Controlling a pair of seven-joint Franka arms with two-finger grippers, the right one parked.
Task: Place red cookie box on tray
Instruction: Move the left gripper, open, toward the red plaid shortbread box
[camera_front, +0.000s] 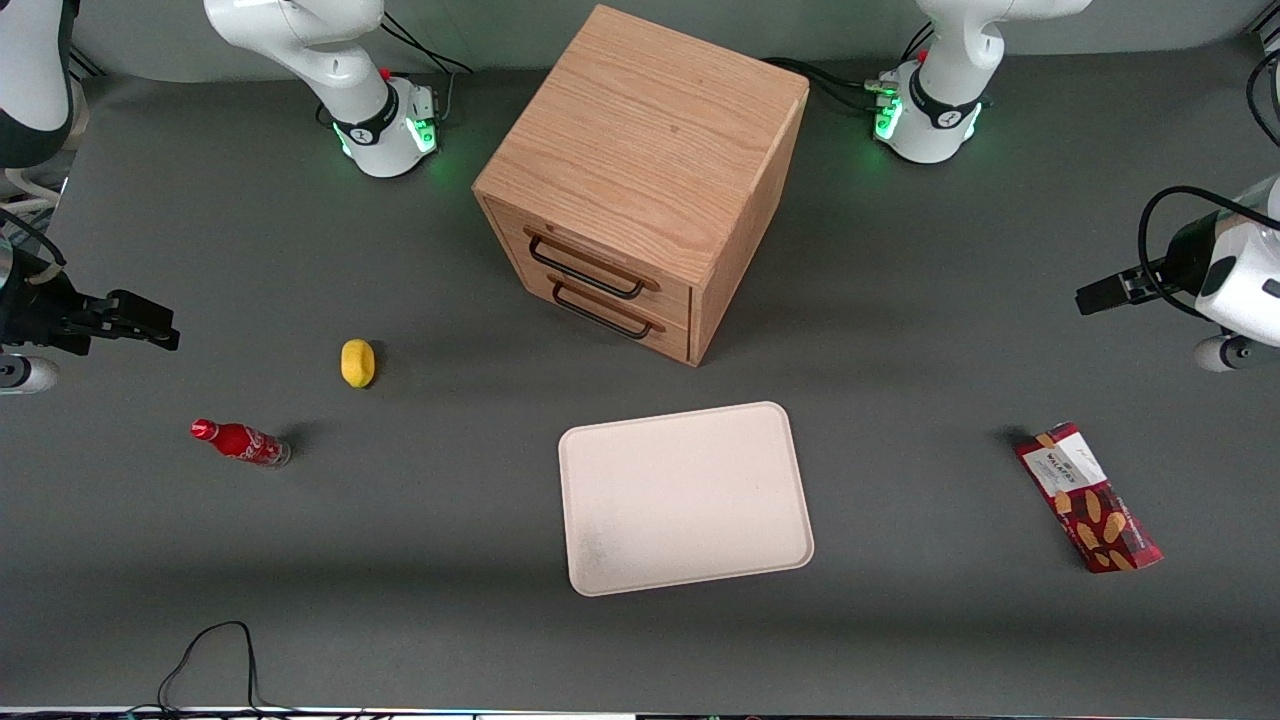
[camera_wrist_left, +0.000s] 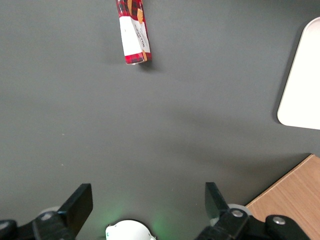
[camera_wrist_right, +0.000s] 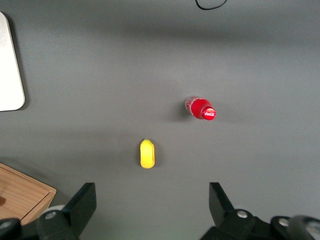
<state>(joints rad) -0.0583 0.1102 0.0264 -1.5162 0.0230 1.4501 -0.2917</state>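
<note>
The tool (camera_wrist_left: 149, 200) is hanging wide open, well apart from the red cookie box (camera_front: 1087, 497). Grabbing the box's end could tip it before the tray (camera_front: 684, 497).

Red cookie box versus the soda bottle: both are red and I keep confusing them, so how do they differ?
The red cookie box is a long flat carton with a white label and cookie pictures; the soda bottle is small, round and capped. The box lies toward the working arm's end of the table, the bottle toward the parked arm's. Both rest on the table, off the tray. The open gripper hovers apart from the box.
</note>
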